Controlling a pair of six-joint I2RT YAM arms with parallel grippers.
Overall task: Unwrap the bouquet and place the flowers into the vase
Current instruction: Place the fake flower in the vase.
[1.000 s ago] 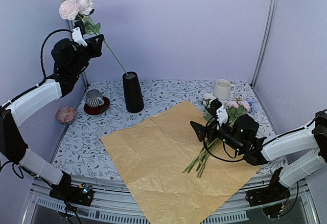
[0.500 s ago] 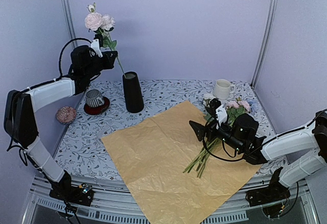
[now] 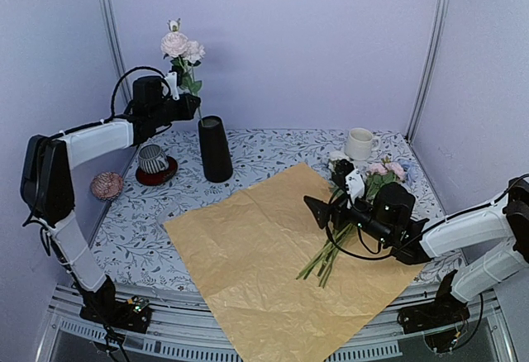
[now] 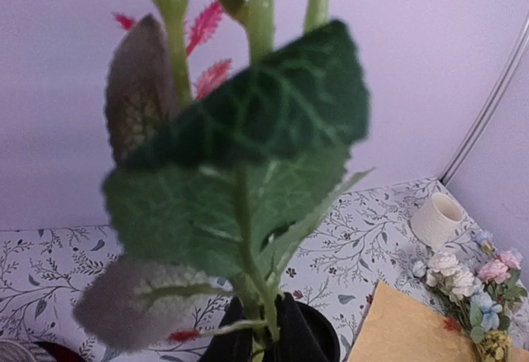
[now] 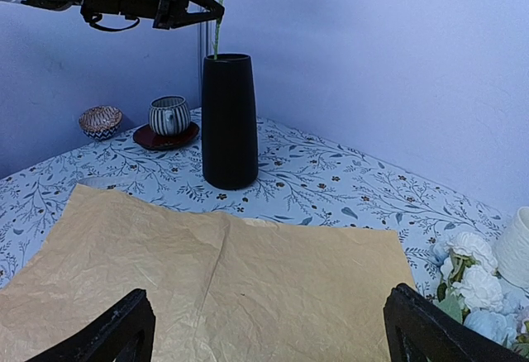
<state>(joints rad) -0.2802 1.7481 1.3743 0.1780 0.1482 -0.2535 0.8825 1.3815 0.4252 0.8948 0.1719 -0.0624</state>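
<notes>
Waiting suits the right gripper [image 3: 318, 211], which hangs empty with its fingers spread wide over the crinkled tan kraft paper sheet [image 3: 248, 254] toward the table's right edge, just beside the loose green-stemmed pink, white and pale blue flowers [image 3: 326, 259] lying along the sheet's right side. I would keep it off them until the far job is settled. Toward the far left corner, the pink rose sprig [image 3: 180, 45] stands with its stem down inside the tall matte black tapered vase [image 3: 215, 149]. The left gripper [image 3: 188, 107] sits at that stem above the rim; whether its fingers are pinched on it or apart I cannot tell. A good finish, I judge, is a slow parting and a straight sideways retreat, so the broad veined leaf [image 4: 248, 122] does not snag. The paper is thin and creased, the stems slim and smooth, the vase rigid, narrow-mouthed and tall enough to tip.
</notes>
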